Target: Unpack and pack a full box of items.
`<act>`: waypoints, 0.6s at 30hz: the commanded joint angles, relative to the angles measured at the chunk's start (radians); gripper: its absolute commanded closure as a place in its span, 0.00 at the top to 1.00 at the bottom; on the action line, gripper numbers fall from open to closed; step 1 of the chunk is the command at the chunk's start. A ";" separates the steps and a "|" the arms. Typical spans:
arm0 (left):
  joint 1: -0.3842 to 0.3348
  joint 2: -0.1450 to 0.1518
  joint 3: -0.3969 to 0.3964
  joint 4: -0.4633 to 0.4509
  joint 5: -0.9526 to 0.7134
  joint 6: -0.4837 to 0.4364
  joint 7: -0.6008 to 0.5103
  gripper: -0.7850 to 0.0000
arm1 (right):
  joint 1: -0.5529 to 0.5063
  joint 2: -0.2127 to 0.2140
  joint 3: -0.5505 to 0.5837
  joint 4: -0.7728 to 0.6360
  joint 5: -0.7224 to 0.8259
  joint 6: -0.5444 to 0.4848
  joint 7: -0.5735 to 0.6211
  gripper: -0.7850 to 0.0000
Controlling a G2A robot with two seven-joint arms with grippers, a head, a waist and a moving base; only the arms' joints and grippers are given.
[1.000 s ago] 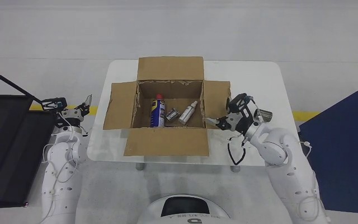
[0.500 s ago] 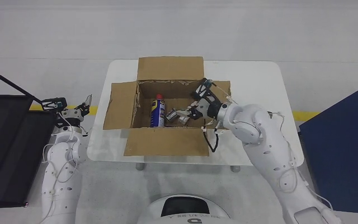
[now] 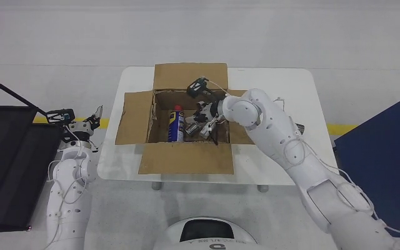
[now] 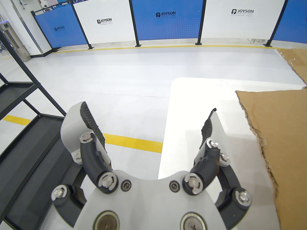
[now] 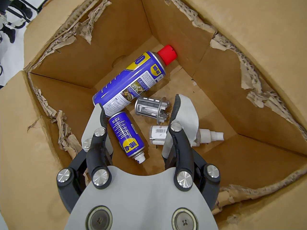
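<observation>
Inside the box (image 5: 168,25), the small spray can (image 5: 127,134) lies just beneath the right claw (image 5: 139,102), spread wide and empty.

A white table (image 3: 281,87) is being occupied by an open cardboard box (image 3: 190,76), its flaps being spread out above the tabletop.

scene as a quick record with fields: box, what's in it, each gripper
box: cardboard, flaps open, on white table
contents: large blue spray can with red cap, small blue spray can, silver metal part, clear spray bottle, all lying on the box floor
right gripper: open, empty, down inside the box at the items
left gripper: open, empty, by the table's edge, apart from the box
</observation>
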 commanded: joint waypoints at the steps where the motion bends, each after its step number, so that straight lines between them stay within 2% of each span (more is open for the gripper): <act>1: 0.000 0.000 0.000 0.000 0.000 0.000 0.000 1.00 | 0.022 -0.013 -0.027 0.053 0.008 -0.008 0.000 0.51; 5: 0.000 0.000 0.000 0.000 0.000 0.000 0.000 1.00 | 0.062 -0.042 -0.083 0.142 0.012 -0.003 0.004 0.49; 9: 0.000 0.000 0.000 0.000 0.000 0.000 0.000 1.00 | 0.095 -0.070 -0.128 0.223 0.005 0.014 -0.005 0.41; 18: 0.000 0.000 0.000 0.000 0.000 0.000 0.000 1.00 | 0.147 -0.130 -0.195 0.373 0.009 0.036 -0.019 0.47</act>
